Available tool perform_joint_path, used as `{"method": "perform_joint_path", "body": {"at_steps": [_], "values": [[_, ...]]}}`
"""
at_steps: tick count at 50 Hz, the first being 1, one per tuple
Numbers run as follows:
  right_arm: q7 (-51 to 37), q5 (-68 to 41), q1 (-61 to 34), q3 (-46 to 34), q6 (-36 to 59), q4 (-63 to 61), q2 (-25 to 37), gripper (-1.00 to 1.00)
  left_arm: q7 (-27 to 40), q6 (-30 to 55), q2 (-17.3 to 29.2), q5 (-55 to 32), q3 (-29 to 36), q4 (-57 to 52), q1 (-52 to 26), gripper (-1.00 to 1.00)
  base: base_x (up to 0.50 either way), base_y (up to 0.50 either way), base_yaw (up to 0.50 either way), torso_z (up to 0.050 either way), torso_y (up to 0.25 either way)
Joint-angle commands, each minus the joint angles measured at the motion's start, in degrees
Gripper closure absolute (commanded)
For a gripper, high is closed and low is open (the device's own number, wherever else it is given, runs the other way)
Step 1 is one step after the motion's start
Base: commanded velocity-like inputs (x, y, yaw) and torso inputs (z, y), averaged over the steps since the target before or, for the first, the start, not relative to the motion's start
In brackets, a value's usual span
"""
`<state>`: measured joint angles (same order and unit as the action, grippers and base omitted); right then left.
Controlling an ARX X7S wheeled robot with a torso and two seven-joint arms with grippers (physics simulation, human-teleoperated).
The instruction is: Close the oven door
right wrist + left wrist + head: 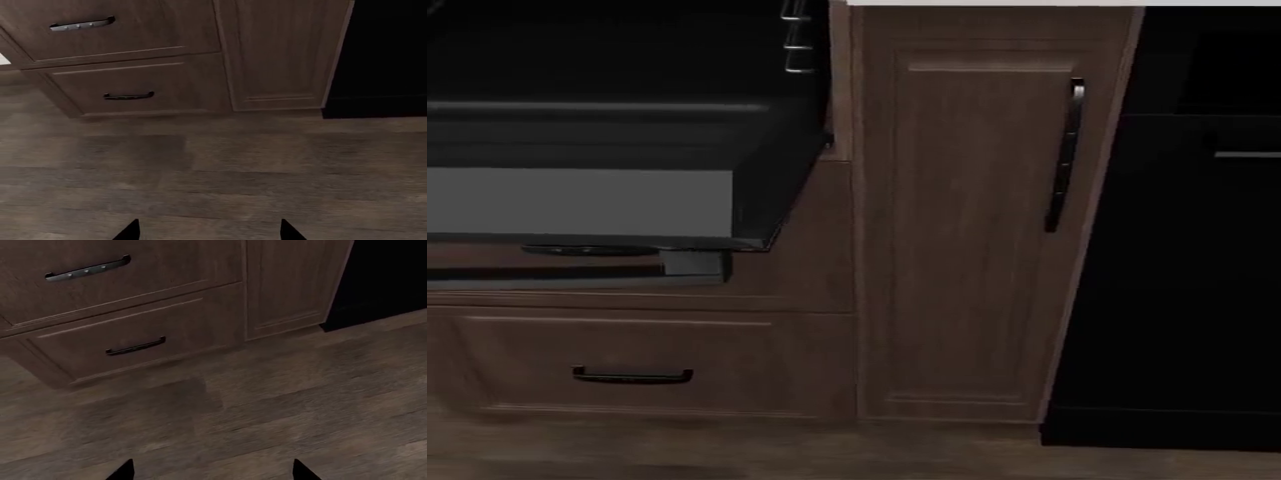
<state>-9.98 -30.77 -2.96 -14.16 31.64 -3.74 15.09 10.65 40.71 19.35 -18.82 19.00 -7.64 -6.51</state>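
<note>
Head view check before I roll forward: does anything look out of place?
Yes: the oven door hangs open, lying flat and jutting out over the upper drawer's handle. The cabinet door and lower drawer look shut.

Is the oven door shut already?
No, in the head view the oven door hangs open, lying flat out over the upper drawer, with the dark oven cavity showing behind it.

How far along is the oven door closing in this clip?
Nothing looks done yet: in the head view the oven door lies folded down flat, open, above the drawers. Nothing is in hand: both wrist cameras show only fingertips of the left hand and right hand, spread apart over the wooden floor, touching nothing. Reaching the door and swinging it up remains.
</note>
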Motion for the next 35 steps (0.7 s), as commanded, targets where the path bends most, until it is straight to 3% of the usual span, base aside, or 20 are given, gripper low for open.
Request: {"method": "perform_joint_path", "body": {"at_steps": [1,35], "values": [[0.0,-0.2,-0.1,-0.2,-0.1,0.3,0.2,-1.0,-0.2,-0.6,-0.1,-0.1,0.4,0.7,0.0,-1.0,0.0,0.23,0.0,0.0,0.0],[-0.3,-0.8,-0.1,-0.7,-0.7,-0.3,0.7,-1.0,0.6,-0.7,0.5,-0.8,0.0,-0.2,0.2,-1.0,0.0,0.23,0.0,0.0,0.0]]}}
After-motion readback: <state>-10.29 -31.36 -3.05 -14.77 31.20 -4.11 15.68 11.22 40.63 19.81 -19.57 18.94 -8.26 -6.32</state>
